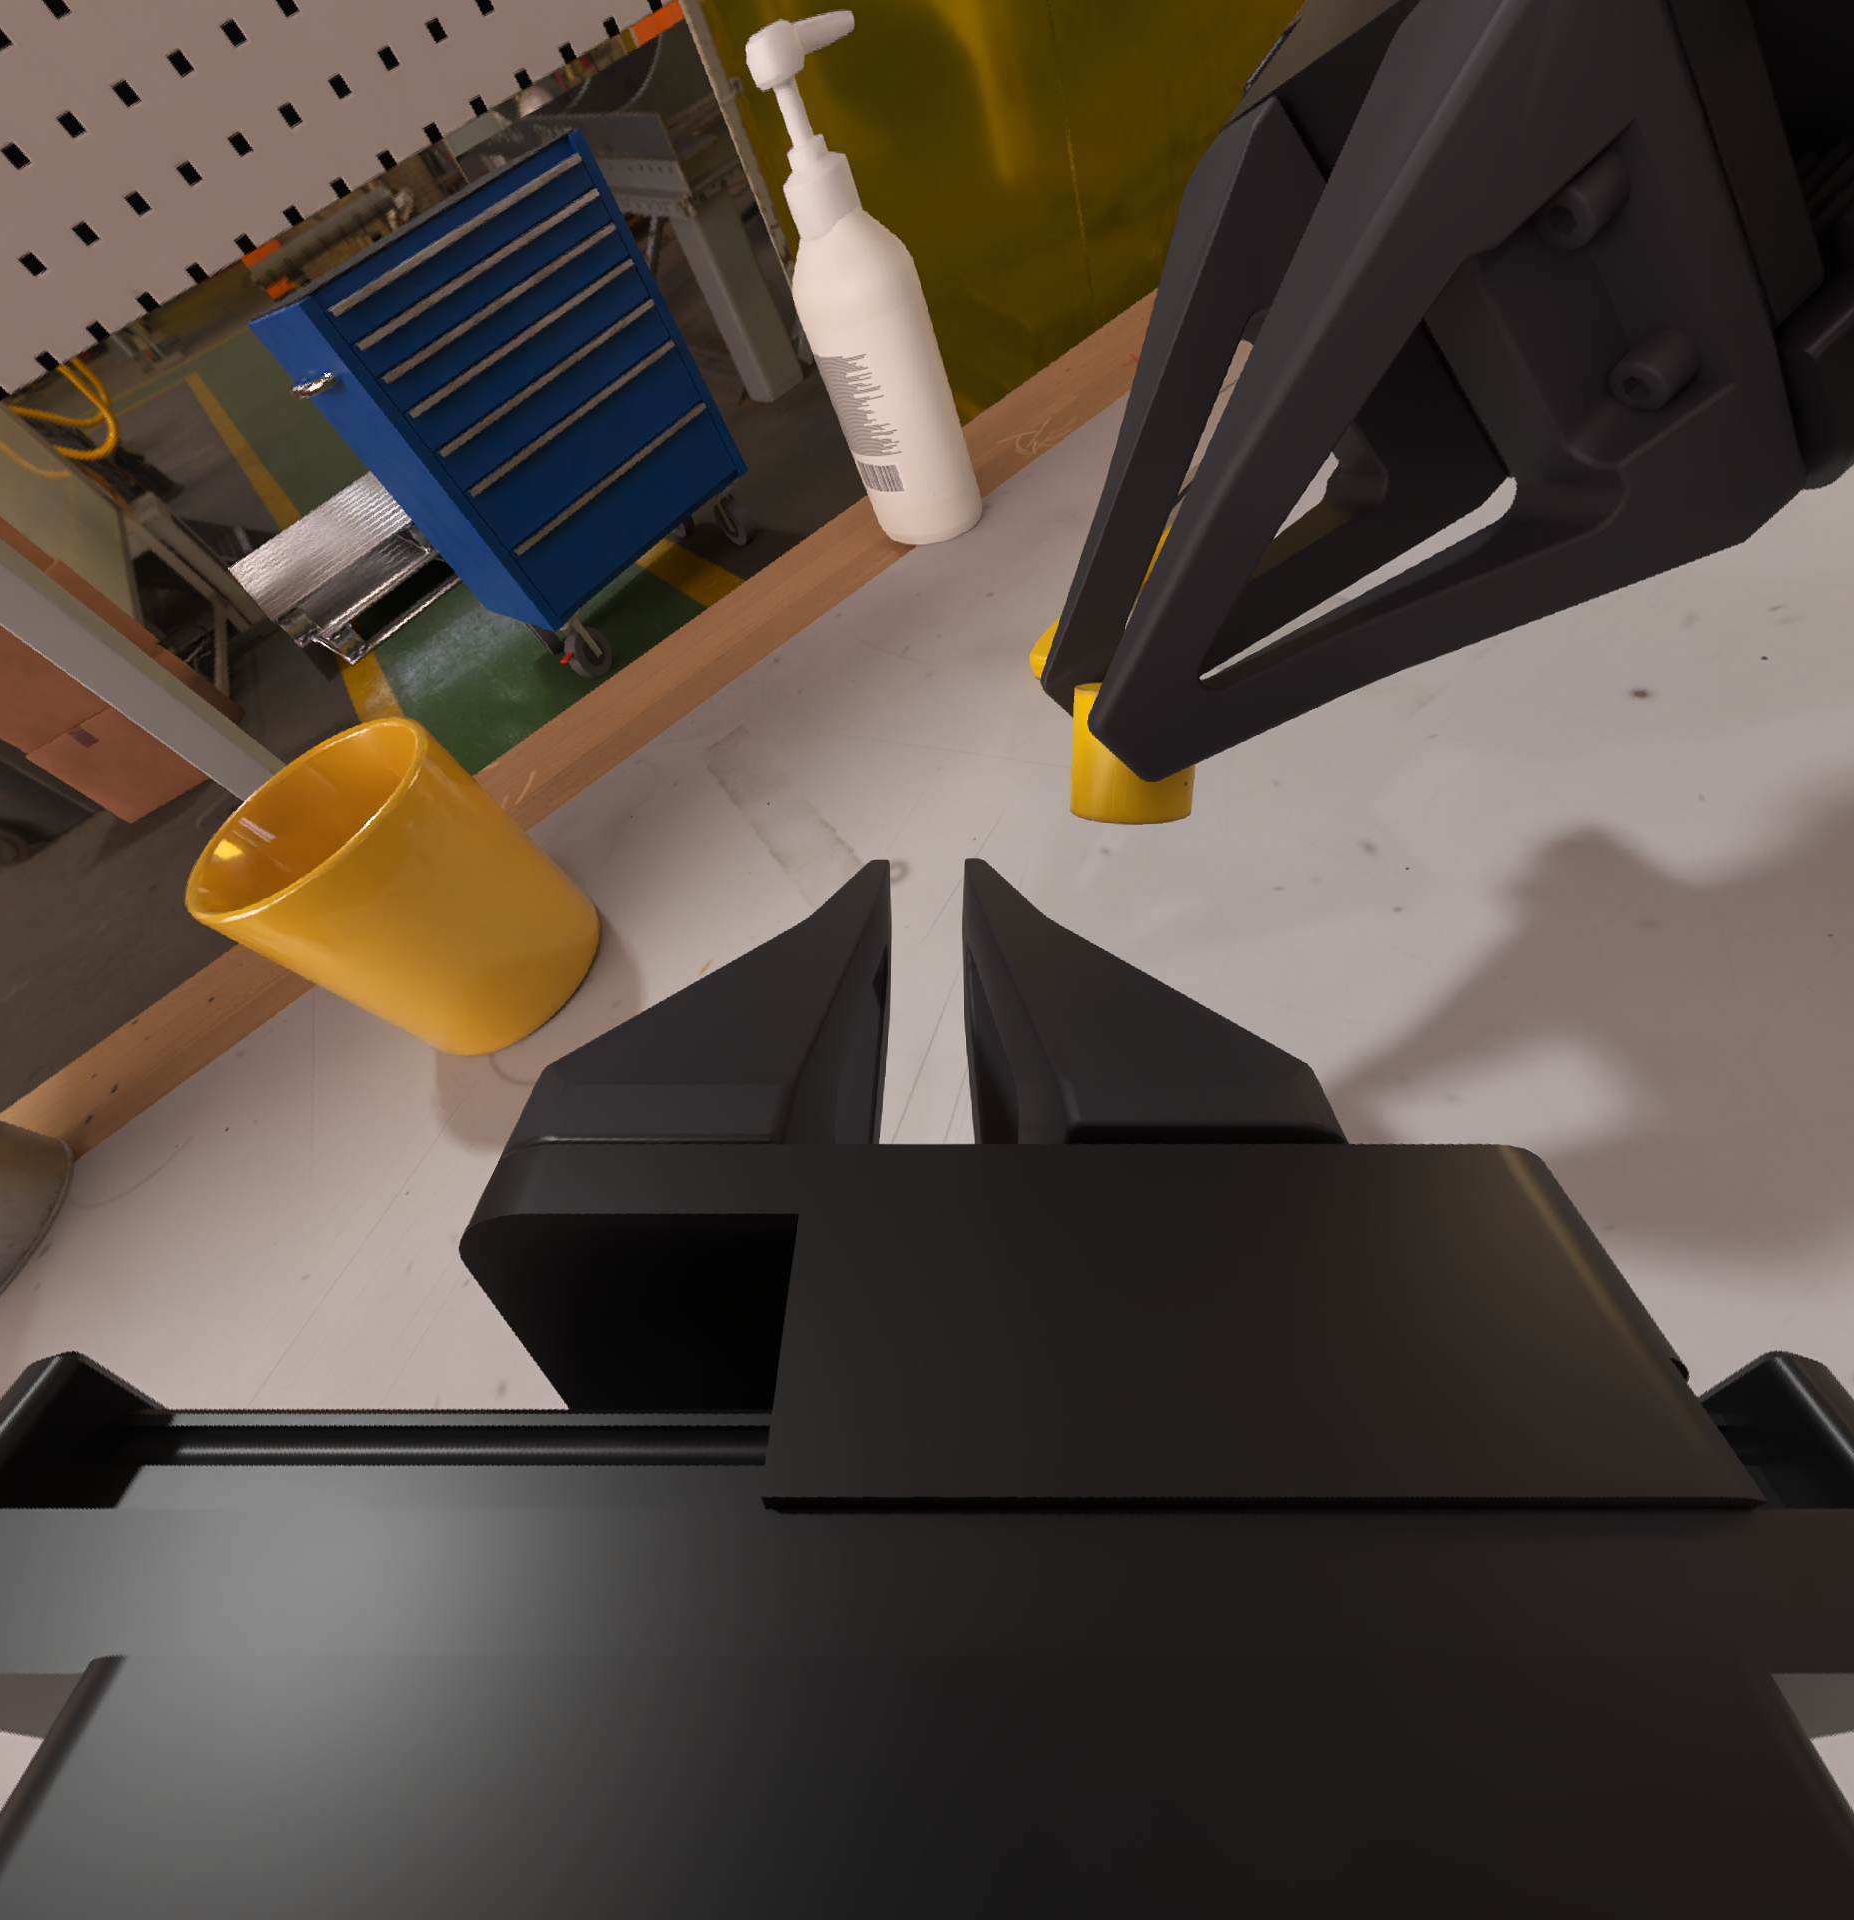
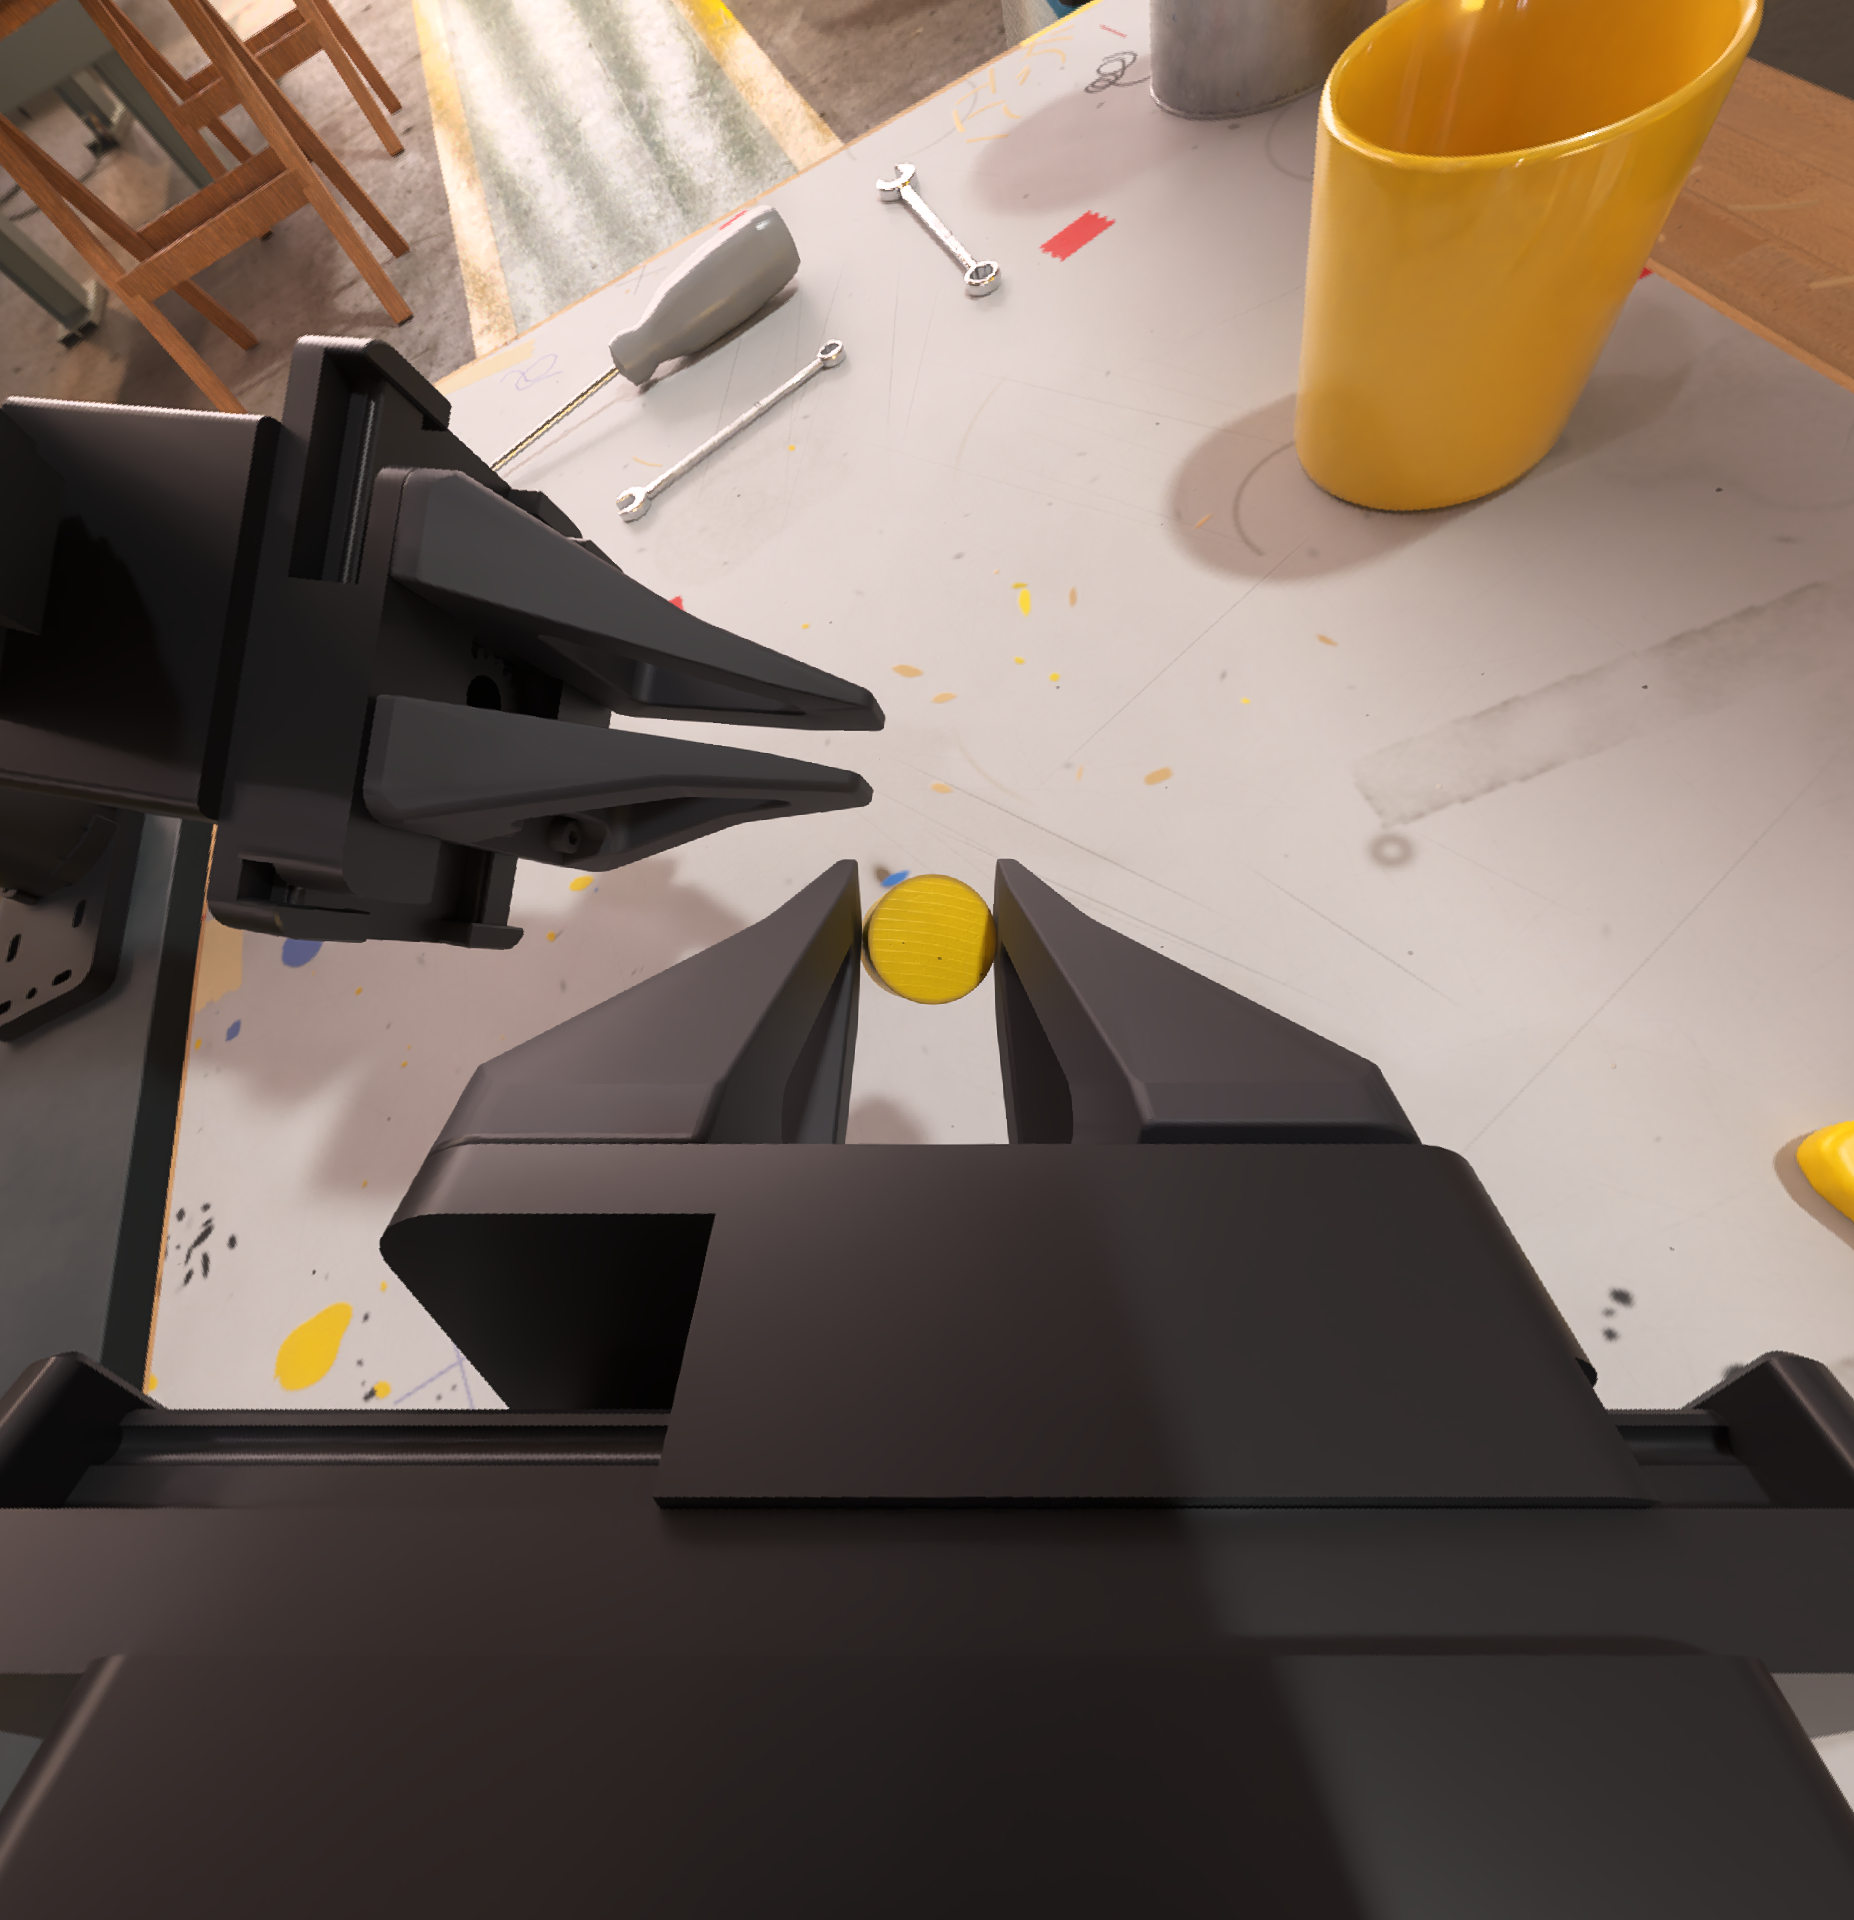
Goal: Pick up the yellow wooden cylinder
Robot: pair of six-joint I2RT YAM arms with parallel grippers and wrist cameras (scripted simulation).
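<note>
The small yellow wooden cylinder (image 2: pixel 929 938) is held upright above the paint-flecked white tabletop (image 2: pixel 1318 831), and my right gripper (image 2: pixel 927 914) points straight down over it, so I see its round top. Both fingers press its sides, clamped for the lift. My left gripper (image 1: pixel 925 883) hangs nearby, nearly closed and empty, keeping clear. The tall yellow glazed cup (image 2: pixel 1494 260) stands well apart.

Counted on and above the tabletop (image 2: pixel 1318 831): one yellow cylinder (image 2: pixel 929 935), one yellow cup (image 2: pixel 1474 312), one white pump bottle (image 1: pixel 881 343), two wrenches (image 2: pixel 938 231) (image 2: pixel 731 431), one screwdriver (image 2: pixel 710 296).
</note>
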